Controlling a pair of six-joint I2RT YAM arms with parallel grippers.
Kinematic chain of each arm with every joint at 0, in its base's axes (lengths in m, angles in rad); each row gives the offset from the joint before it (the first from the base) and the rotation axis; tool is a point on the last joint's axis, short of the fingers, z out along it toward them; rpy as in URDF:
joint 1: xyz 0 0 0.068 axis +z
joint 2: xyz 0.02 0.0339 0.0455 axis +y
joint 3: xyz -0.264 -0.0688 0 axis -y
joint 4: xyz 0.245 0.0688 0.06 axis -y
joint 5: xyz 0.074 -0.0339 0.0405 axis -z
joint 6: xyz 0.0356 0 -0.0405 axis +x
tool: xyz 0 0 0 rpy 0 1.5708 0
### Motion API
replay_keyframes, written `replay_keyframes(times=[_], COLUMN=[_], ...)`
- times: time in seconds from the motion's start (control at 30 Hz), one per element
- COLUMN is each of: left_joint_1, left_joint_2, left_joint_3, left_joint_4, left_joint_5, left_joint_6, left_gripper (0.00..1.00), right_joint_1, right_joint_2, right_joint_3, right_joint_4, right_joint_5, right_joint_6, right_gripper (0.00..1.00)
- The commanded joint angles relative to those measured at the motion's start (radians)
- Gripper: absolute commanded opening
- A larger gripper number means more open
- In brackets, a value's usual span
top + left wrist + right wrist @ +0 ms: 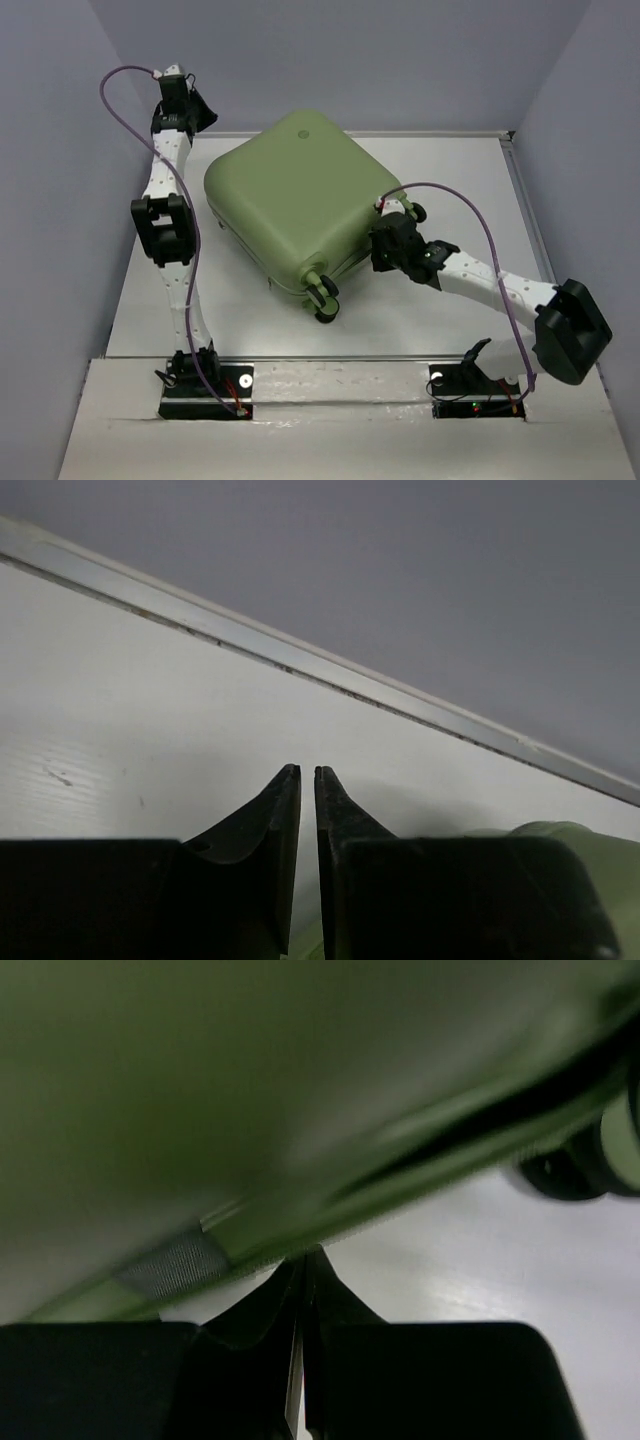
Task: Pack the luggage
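Sage-green luggage (300, 200) lies closed on the worktop (450, 325), right pincer (305, 1258) closed with its tips at the side seam, seemingly to work the zip; left pincer (307, 773) closed, empty, standing clear.

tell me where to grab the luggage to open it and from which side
Probably the side seam between the two shells, coming in low from the right, where the right hand sits. The luggage lies flat and closed. Its domed top is too broad and smooth to pinch, so only the edge offers a hold.
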Motion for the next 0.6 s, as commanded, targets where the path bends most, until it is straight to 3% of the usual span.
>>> replay_keyframes(times=[0.0, 0.3, 0.57], left_joint_1=[-0.012, -0.031, -0.040], left_joint_2=[-0.013, -0.188, -0.519], left_joint_3=[-0.116, -0.642, -1.135], left_joint_4=[0.035, 0.292, 0.463], left_joint_5=[0.132, 0.132, 0.121], left_joint_6=[-0.028, -0.139, -0.206], left_gripper=[0.20, 0.12, 0.09], right_joint_1=[-0.047, -0.082, -0.173], right_joint_2=[0.094, 0.155, 0.253], right_joint_3=[0.151, 0.198, 0.361], right_joint_4=[0.140, 0.264, 0.373], right_joint_5=[0.078, -0.022, -0.273], right_joint_6=[-0.048, -0.070, -0.065], right_gripper=[0.07, 0.07, 0.07])
